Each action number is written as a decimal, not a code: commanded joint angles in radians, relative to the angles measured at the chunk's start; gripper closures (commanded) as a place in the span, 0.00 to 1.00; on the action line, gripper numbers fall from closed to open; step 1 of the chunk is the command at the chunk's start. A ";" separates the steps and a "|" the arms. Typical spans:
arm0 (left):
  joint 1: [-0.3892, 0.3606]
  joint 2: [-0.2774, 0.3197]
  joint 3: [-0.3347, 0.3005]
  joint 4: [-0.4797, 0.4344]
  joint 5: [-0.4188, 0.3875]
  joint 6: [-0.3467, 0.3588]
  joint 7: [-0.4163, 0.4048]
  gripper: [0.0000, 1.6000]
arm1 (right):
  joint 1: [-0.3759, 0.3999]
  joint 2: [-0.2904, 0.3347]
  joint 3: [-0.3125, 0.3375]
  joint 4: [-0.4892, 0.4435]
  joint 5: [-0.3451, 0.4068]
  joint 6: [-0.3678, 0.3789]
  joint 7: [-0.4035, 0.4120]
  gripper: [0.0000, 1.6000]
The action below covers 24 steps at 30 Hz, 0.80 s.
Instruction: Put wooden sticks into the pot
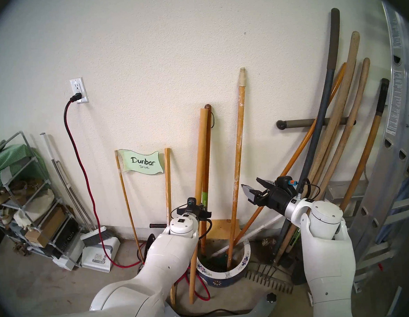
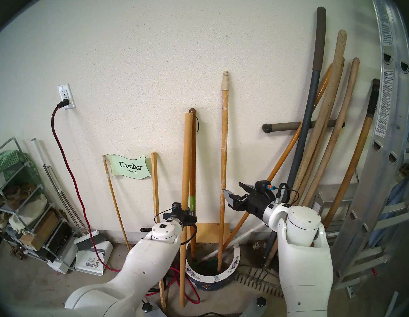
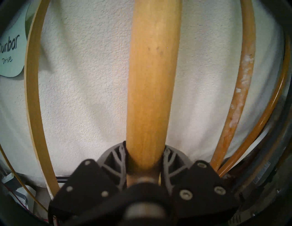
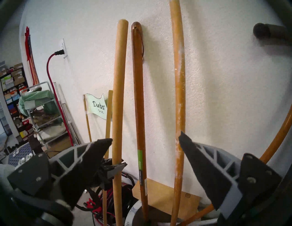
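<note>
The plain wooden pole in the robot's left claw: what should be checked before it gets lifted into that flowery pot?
1. Left gripper shut on plain pole: ok.
2. Pole's foot inside pot: not ok; it stands on the floor beside the pot.
3. Paint-flecked pole standing in pot: ok.
4. Right gripper open, empty, out of the way: ok.
5. Red cable clear of the pole's foot: cannot tell.
</note>
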 commanded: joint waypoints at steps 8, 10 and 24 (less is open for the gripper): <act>0.188 0.046 0.034 -0.201 0.012 -0.008 0.062 1.00 | 0.013 -0.015 -0.041 0.023 0.004 0.008 0.028 0.00; 0.221 0.056 0.035 -0.238 0.015 -0.009 0.071 1.00 | 0.013 -0.014 -0.042 0.025 0.003 0.010 0.030 0.00; 0.363 0.101 0.096 -0.425 0.030 -0.013 0.113 1.00 | 0.017 -0.017 -0.058 0.052 -0.003 0.028 0.043 0.00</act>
